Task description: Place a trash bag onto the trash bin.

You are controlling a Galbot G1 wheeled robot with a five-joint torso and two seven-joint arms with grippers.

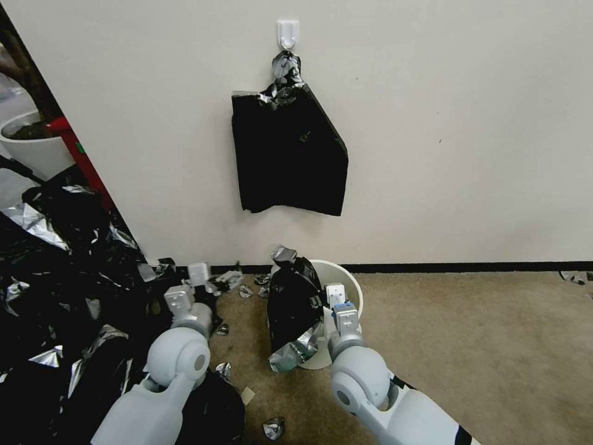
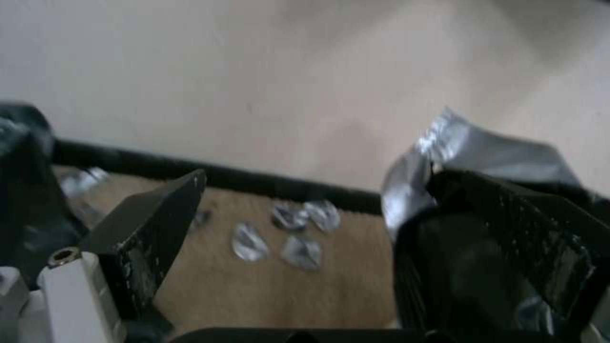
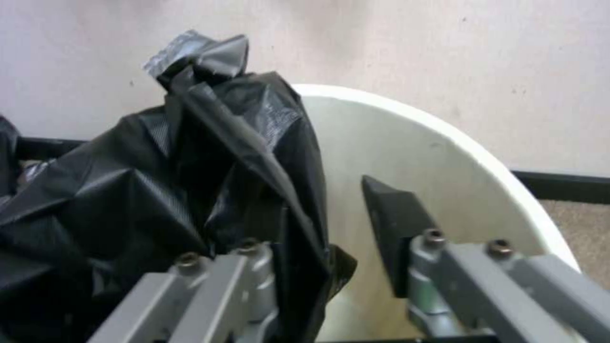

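Trash bin (image 1: pixel 346 278) sits on the carpet (image 1: pixel 469 346) right at the wall's black baseboard (image 1: pixel 463 267), standing upright, its cream inside showing from above. Trash bag (image 1: pixel 293 303) is draped over the bin's left rim, bunched tall, a silvery tip sticking up at the top and a crumpled silver end hanging at the bin's near left rim. Right gripper (image 1: pixel 336 301) is at the bin mouth, fingers apart: one finger (image 3: pixel 394 224) inside the bin against bare cream wall, the other hidden under the bag's black film, so bag edge lies between them, not pinched. Left gripper (image 1: pixel 210 279) hovers low over the carpet left of the bin, near the baseboard, fingers wide apart, holding nothing; the bag's silver tip shows just past its far finger (image 2: pixel 514 238). Small silver scraps (image 2: pixel 286 233) on the carpet between its fingers. Black sheaf (image 1: pixel 289 154) hangs on a white wall hook (image 1: pixel 288 32) above the bin. Big pile of black and silver film (image 1: pixel 62 290) along the floor's left edge.
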